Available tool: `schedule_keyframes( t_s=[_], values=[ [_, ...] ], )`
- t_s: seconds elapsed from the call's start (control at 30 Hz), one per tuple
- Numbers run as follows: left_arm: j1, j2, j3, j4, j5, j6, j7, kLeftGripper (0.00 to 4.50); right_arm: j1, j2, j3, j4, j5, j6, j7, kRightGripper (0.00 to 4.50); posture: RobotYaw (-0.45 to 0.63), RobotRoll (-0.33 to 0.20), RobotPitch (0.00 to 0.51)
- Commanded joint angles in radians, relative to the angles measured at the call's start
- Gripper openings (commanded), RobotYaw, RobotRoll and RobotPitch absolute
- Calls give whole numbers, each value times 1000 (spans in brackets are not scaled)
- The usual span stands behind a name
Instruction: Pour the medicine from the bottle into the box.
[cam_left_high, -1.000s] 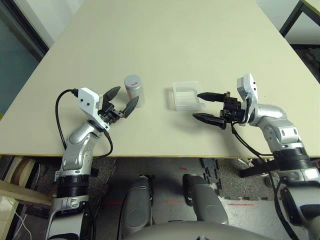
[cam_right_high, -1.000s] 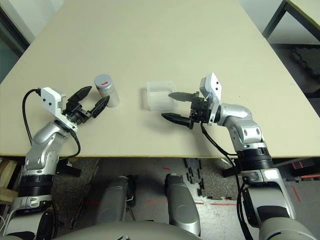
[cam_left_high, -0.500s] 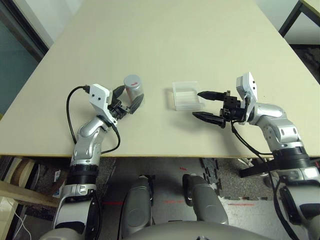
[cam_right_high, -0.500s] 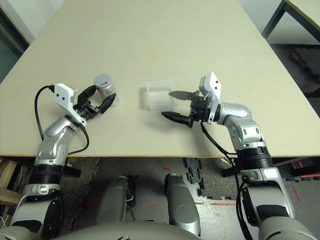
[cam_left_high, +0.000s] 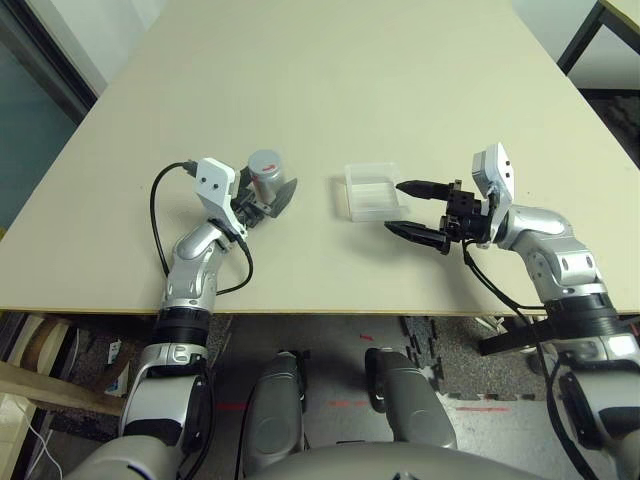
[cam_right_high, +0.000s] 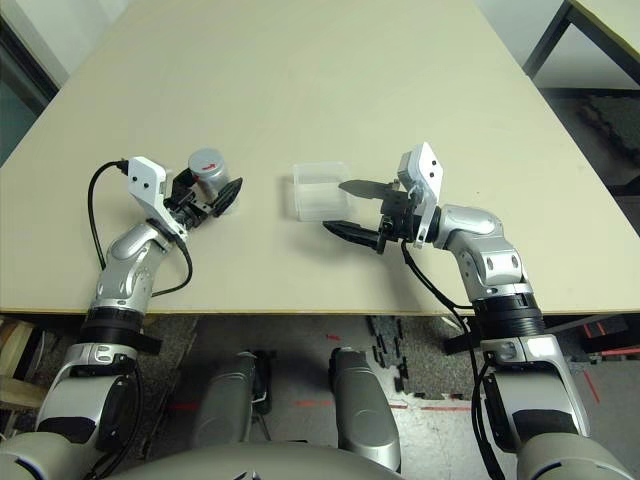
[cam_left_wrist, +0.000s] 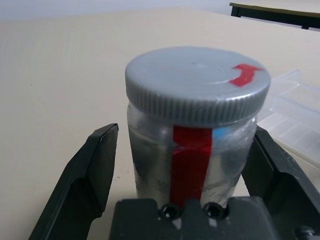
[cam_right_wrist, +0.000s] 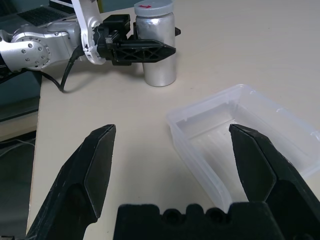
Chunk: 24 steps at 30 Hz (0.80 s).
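The bottle (cam_left_high: 265, 175), silvery with a red strip down its side, stands upright left of centre with its grey cap on. No medicine can be seen through its wall. My left gripper (cam_left_high: 265, 190) is open with one finger on each side of the bottle (cam_left_wrist: 195, 145); a gap shows beside the left finger (cam_left_wrist: 85, 180). The box (cam_left_high: 372, 192), a clear shallow tray, lies to the bottle's right and looks empty (cam_right_wrist: 240, 125). My right gripper (cam_left_high: 397, 208) is open just beside the box's right edge, pointing at it, with nothing between its fingers.
The beige table (cam_left_high: 300, 60) stretches far behind both things. Its front edge (cam_left_high: 320, 314) runs close under both forearms. A black cable (cam_left_high: 158, 215) loops off my left wrist. A dark table leg (cam_left_high: 580, 40) stands beyond the far right corner.
My left arm has swung in toward the bottle, and its open fingers now straddle it instead of standing to its left. The right arm, bottle and box have not moved.
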Motion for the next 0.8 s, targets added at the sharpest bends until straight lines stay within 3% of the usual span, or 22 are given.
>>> schedule_keyframes(
  t_s=[0.03, 0.8],
  values=[
    [-21, -7, -8, 49, 19, -28, 2, 4474, 7, 3, -2, -15, -3, -3, -6, 4500, -115, 0, 150],
    [-94, -34, -8, 180, 28, -103, 2, 4474, 5, 10, 4, -9, -13, -8, -13, 4500, -118, 0, 148]
  ],
)
